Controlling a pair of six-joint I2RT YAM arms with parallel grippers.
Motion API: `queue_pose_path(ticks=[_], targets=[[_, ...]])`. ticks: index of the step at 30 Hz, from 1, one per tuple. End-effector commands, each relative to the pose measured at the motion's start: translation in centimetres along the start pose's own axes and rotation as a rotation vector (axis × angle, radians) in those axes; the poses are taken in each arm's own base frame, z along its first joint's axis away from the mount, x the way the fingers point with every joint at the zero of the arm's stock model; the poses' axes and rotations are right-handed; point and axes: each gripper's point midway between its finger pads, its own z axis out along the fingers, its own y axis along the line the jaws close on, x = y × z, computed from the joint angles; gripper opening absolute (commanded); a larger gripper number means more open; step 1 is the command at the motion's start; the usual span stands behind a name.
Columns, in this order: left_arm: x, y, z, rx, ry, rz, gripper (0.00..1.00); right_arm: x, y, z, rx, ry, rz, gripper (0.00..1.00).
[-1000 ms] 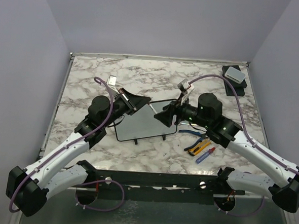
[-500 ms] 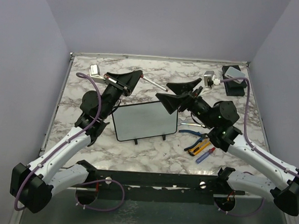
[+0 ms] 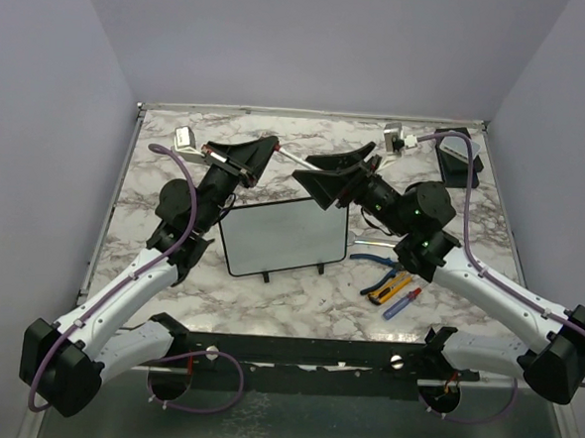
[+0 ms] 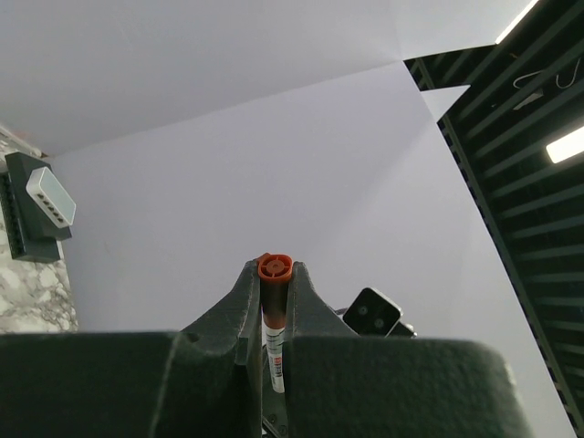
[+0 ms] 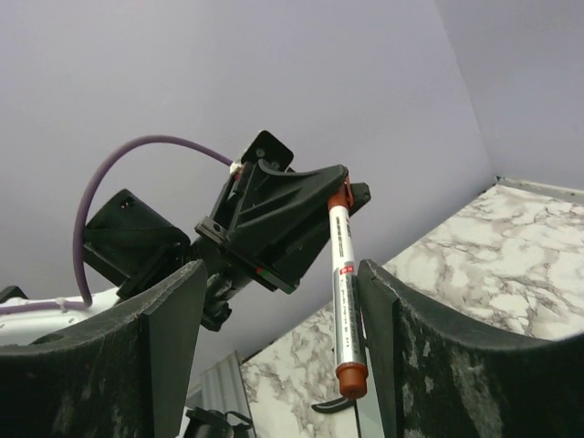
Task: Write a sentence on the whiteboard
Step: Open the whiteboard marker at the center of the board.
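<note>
While both arms reach up over the marble worktop (image 3: 178, 138), the left arm (image 3: 140, 279) comes in from the near left and the right arm (image 3: 487, 290) from the near right. The whiteboard (image 3: 283, 236) lies flat in the middle of the worktop, between the two arms, with its two little black feet on its near edge. Its face looks plain white from above. The right gripper (image 5: 283, 263) is raised over the far right corner of the whiteboard, and its two fingers are spread wide apart. The left gripper (image 4: 275, 268) is up over the far left side, pinching a marker (image 5: 344, 292) that has a white body and a red-orange end. The marker tip points toward the right gripper. A grey box (image 4: 50, 196) sits on a black pad in the far right corner. Blue pliers (image 3: 375, 256), a yellow tool (image 3: 388, 284) and a blue pen (image 3: 403, 303) lie on the worktop just right of the whiteboard.
</note>
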Motion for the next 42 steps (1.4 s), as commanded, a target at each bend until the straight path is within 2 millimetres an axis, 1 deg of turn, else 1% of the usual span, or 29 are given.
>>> queue_pose_path(ticks=[1,6,16,20,25,31,38,42], targets=[[-0.5,-1.0,-0.3,0.029,-0.021,0.000,0.00,-0.8,1.0,0.8,-0.032,0.004,0.006,0.69],[-0.9,-1.1,-0.4,0.022,-0.039,0.014,0.00,-0.2,0.2,1.5,0.013,0.049,0.015,0.63],[-1.4,-1.3,-0.5,0.008,-0.062,0.044,0.00,1.0,-1.0,2.2,0.059,0.104,0.029,0.56],[-1.4,-1.2,-0.5,0.002,-0.067,0.051,0.00,1.5,-1.2,2.3,0.062,0.116,0.034,0.54],[-1.4,-1.1,-0.6,-0.006,-0.062,0.061,0.00,1.4,-1.3,2.3,0.068,0.113,0.030,0.52],[-1.4,-0.9,-0.6,-0.014,-0.061,0.071,0.00,1.4,-1.3,2.3,0.065,0.110,0.034,0.46],[-1.5,-1.0,-0.8,-0.017,-0.069,0.077,0.00,1.4,-1.3,2.2,0.064,0.109,0.037,0.34],[-1.6,-1.0,-0.9,-0.018,-0.072,0.077,0.00,1.5,-1.4,2.1,0.070,0.107,0.038,0.15]])
